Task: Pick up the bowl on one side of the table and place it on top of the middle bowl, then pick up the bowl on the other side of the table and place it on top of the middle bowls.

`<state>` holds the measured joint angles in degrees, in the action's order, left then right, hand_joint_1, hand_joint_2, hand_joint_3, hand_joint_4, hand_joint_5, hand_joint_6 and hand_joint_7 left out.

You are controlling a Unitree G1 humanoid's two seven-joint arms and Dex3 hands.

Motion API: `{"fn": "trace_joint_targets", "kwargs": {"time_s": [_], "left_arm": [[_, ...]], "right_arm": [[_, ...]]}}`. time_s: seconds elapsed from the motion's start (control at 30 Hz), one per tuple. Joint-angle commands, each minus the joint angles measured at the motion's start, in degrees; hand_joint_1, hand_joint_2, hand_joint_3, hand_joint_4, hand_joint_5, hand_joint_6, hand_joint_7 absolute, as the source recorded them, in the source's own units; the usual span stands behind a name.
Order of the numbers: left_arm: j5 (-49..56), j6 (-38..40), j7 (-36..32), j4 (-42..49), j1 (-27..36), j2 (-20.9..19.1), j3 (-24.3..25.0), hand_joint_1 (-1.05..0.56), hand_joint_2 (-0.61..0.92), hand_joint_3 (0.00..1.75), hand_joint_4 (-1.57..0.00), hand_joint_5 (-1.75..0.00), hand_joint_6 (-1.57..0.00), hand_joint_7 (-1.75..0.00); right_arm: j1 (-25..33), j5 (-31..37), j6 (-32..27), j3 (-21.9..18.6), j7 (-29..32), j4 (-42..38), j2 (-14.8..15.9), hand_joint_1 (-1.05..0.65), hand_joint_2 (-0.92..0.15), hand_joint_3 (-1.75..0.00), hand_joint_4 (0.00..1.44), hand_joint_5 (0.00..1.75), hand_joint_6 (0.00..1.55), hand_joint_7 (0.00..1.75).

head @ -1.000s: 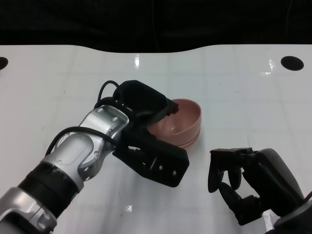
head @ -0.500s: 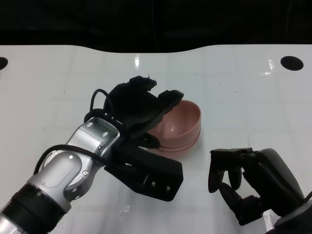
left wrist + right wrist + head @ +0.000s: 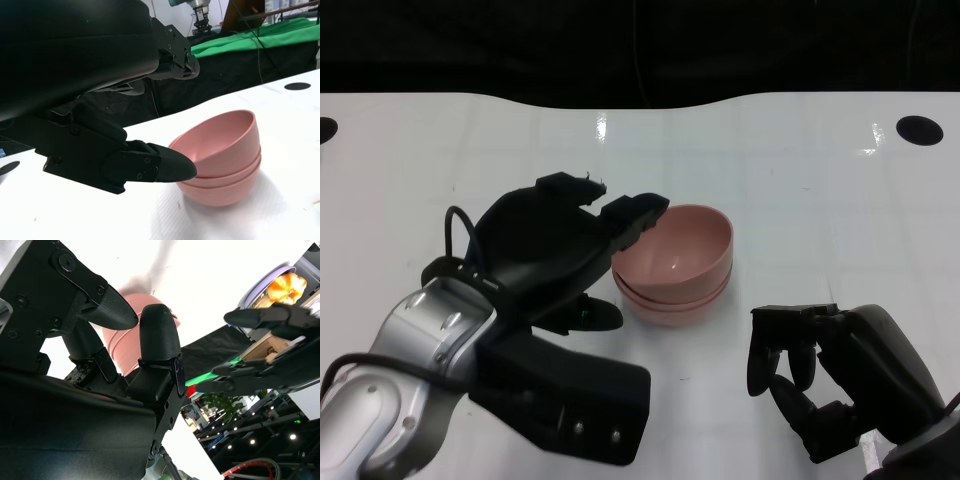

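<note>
now the left hand [image 3: 560, 250] has drawn back, fingers spread, off the stacked bowls [image 3: 675, 265].

Silver forearms, black cable, black left hand [image 3: 555, 250] and right hand [image 3: 820, 385].

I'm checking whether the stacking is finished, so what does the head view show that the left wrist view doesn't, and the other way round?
Only the head view shows the right hand, fingers curled and holding nothing, off to the stack's side, plus the table around the stack with no other bowl on it. Only the left wrist view shows the pink bowls side-on: three nested rims, the top one tilted, and green cloth behind. Both show the left hand, open beside the stack.
</note>
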<state>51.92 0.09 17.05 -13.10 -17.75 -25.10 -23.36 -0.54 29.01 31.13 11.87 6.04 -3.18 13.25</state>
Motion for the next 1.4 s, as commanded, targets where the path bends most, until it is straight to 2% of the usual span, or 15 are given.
{"fn": "trace_joint_targets", "kwargs": {"time_s": [0.03, 0.23, 0.37, 0.53, 0.63, 0.77, 0.87, 1.0, 1.03, 1.07, 1.13, 1.2, 1.23, 1.33, 1.4], "left_arm": [[-1.41, -1.53, -2.03, -3.42, 4.30, -2.04, 3.40, -0.59, 0.92, 0.30, -0.37, -0.33, -0.33, -0.07], [-3.95, -5.27, -4.67, -6.80, 10.97, -3.29, 7.99, -0.53, 0.92, 0.31, -0.39, -0.39, -0.39, -0.08], [-5.85, -9.77, -8.93, -7.92, 16.22, -4.11, 11.46, -0.50, 0.92, 0.30, -0.43, -0.43, -0.44, -0.10], [-8.78, -14.32, -12.60, -9.22, 22.80, -4.06, 15.34, -0.37, 0.92, 0.24, -0.51, -0.52, -0.53, -0.12], [-10.43, -16.30, -13.86, -9.82, 25.75, -3.38, 16.97, -0.31, 0.92, 0.19, -0.57, -0.62, -0.59, -0.12], [-13.11, -17.90, -15.12, -10.49, 29.06, -1.82, 18.53, -0.24, 0.92, 0.19, -0.63, -0.89, -0.74, -0.14], [-14.38, -18.48, -15.27, -10.62, 30.40, -0.79, 19.21, -0.19, 0.92, 0.21, -0.67, -0.93, -0.85, -0.17], [-14.44, -18.91, -14.87, -10.60, 30.59, -0.26, 19.66, -0.18, 0.91, 0.23, -0.68, -0.94, -0.87, -0.17], [-18.06, -18.37, -14.18, -10.41, 31.95, 0.82, 20.14, -0.18, 0.91, 0.24, -0.68, -0.94, -0.88, -0.17], [-20.84, -17.97, -13.63, -10.27, 32.97, 1.62, 20.52, -0.15, 0.75, 0.65, -0.77, -1.23, -0.96, -0.53], [-26.14, -16.79, -12.20, -10.25, 34.43, 2.94, 20.85, -0.14, 0.53, 1.14, -0.83, -1.48, -0.90, -0.99], [-29.25, -16.04, -11.45, -10.10, 34.75, 3.98, 20.70, -0.14, 0.48, 1.26, -0.85, -1.55, -0.88, -1.12], [-30.72, -15.71, -11.23, -9.95, 34.84, 4.57, 20.58, -0.14, 0.44, 1.33, -0.86, -1.65, -0.85, -1.27], [-36.19, -15.24, -11.11, -8.08, 34.63, 7.26, 20.42, -0.09, 0.38, 1.41, -0.88, -1.74, -0.79, -1.51], [-40.06, -15.67, -10.63, -5.58, 33.85, 8.62, 20.66, -0.09, 0.36, 1.46, -0.90, -1.74, -0.77, -1.59]], "right_arm": [[0.25, -0.96, -0.27, -0.26, -0.13, 0.64, 0.06, -0.10, -0.05, -1.74, 0.97, 1.75, 0.87, 1.52], [0.34, -0.49, -0.50, -0.21, 0.05, 1.04, 0.06, -0.09, -0.04, -1.74, 0.98, 1.75, 0.88, 1.53], [0.32, -0.96, -0.54, -0.20, -0.37, 1.12, 0.13, -0.09, -0.04, -1.74, 0.98, 1.75, 0.88, 1.52], [0.48, -1.16, -0.31, -0.32, -0.38, 1.29, 0.12, -0.10, -0.05, -1.74, 0.97, 1.75, 0.87, 1.51], [0.77, -0.75, -0.71, -0.23, -0.22, 1.95, -0.16, -0.10, -0.05, -1.73, 0.97, 1.75, 0.87, 1.50], [0.50, -0.89, -1.26, -0.37, -0.60, 2.17, -0.15, -0.12, -0.05, -1.73, 0.97, 1.75, 0.88, 1.51], [0.31, -0.80, -1.32, -0.37, -0.43, 2.04, -0.20, -0.13, -0.05, -1.73, 0.98, 1.75, 0.88, 1.51], [0.30, -0.80, -1.36, -0.35, -0.41, 2.06, -0.19, -0.13, -0.05, -1.73, 0.98, 1.75, 0.88, 1.51], [0.14, -0.90, -1.34, -0.34, -0.41, 1.84, -0.23, -0.13, -0.05, -1.73, 0.98, 1.75, 0.88, 1.51], [0.01, -0.97, -1.32, -0.33, -0.42, 1.68, -0.26, -0.13, -0.05, -1.73, 0.98, 1.75, 0.88, 1.51], [-0.09, -1.21, -1.23, -0.37, -0.48, 1.51, -0.26, -0.13, -0.05, -1.73, 0.98, 1.75, 0.88, 1.51], [-0.16, -1.30, -1.05, -0.48, -0.53, 1.31, -0.05, -0.13, -0.05, -1.74, 0.98, 1.75, 0.88, 1.51], [-0.22, -1.32, -0.93, -0.54, -0.55, 1.15, 0.10, -0.13, -0.05, -1.74, 0.98, 1.75, 0.88, 1.50], [-0.39, -1.37, -0.19, -0.69, -0.41, 0.56, 0.54, -0.13, -0.05, -1.74, 0.98, 1.75, 0.89, 1.51], [-0.49, -1.41, 0.19, -0.74, -0.26, 0.22, 0.59, -0.13, -0.05, -1.74, 0.98, 1.75, 0.89, 1.51]]}}
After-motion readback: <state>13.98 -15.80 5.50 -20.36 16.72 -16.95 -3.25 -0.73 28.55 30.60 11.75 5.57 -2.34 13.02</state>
